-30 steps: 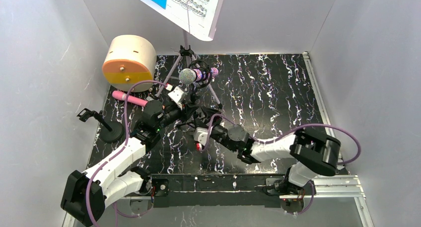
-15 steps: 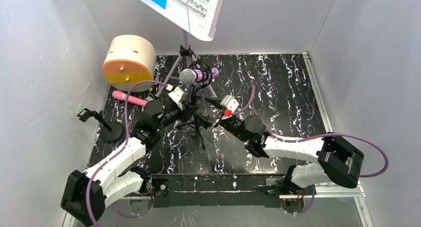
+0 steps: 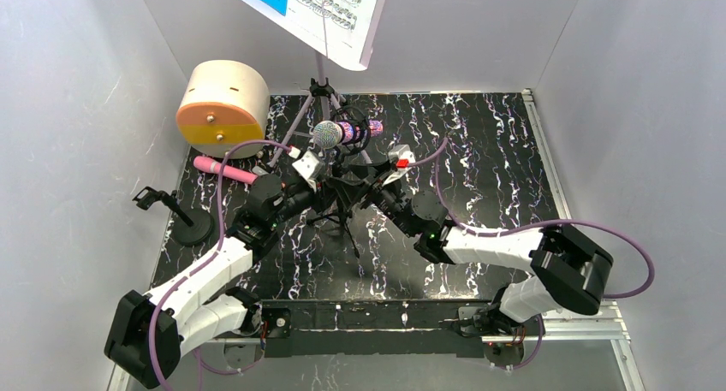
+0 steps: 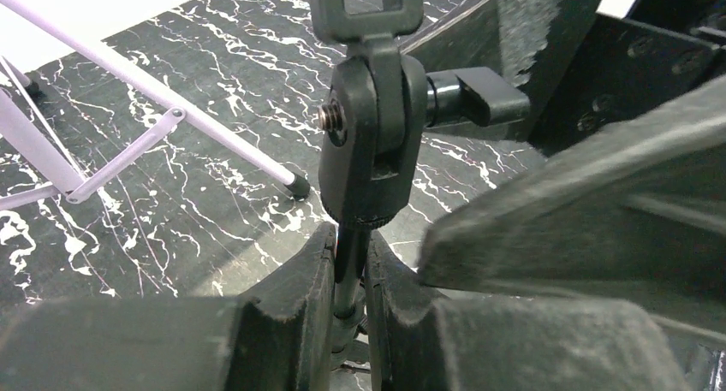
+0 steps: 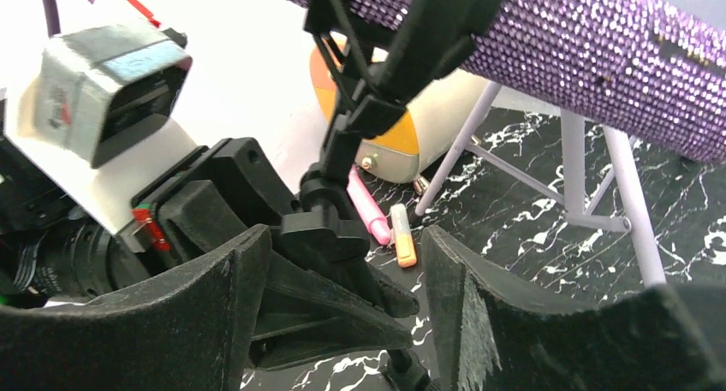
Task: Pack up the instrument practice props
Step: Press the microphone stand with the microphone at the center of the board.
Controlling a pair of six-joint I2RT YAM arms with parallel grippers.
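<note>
Overhead first: no prop is packed yet. Sheet music (image 3: pixel 330 10) sits on the lilac music stand (image 3: pixel 320 70), which stands upright at the back of the bench (image 3: pixel 479 151). Pink microphone (image 3: pixel 224 168) lies flat just beside a round beige-and-orange case (image 3: pixel 221 107). Purple mic (image 3: pixel 341 133) rides on top of the tripod (image 3: pixel 342 204), between the two arms. Left gripper (image 3: pixel 310 170) and right gripper (image 3: pixel 383 179) meet at it from either side.

Left wrist: left jaws are narrow, clamped on the tripod's thin stem just below the swivel joint (image 4: pixel 370 143). One foot of the music stand rests on the bench behind.

Right wrist: right jaws stand wide, straddling the tripod's clamp knob (image 5: pixel 325 233) without gripping it. Purple mic passes overhead. Pink microphone and a small orange stick (image 5: pixel 402 247) lie by the case.

Judgement: early stage. The mic assembly is in hand; everything else is left to pack.
</note>
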